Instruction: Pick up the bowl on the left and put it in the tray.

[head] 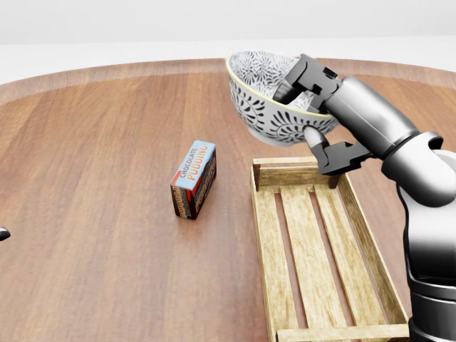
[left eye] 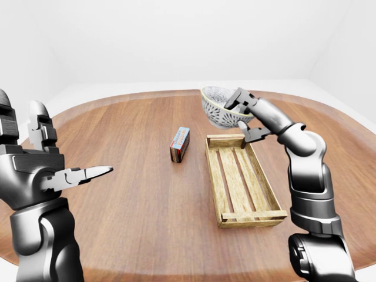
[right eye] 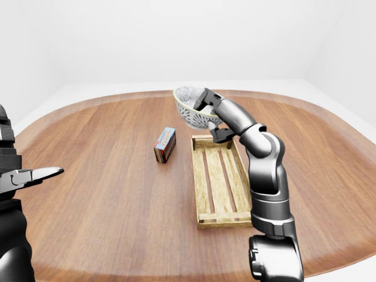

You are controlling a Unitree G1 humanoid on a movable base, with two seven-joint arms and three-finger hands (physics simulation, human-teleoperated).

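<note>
A white bowl with a dark leaf pattern (head: pixel 265 100) hangs tilted in the air above the far end of the wooden slatted tray (head: pixel 311 249). My right hand (head: pixel 308 114) is shut on its rim, two fingers (head: pixel 298 77) inside and the thumb (head: pixel 318 146) under the outer wall. The tray lies lengthwise on the brown round table (left eye: pixel 117 194), right of centre in the head view. My left hand (left eye: pixel 64 170) floats open at the left of the left-eye view, far from the bowl, holding nothing.
A small chocolate pudding box (head: pixel 194 178) lies on the table just left of the tray's far end. The table's curved edge (left eye: pixel 147 267) runs along the bottom of the eye views. White floor and walls lie beyond.
</note>
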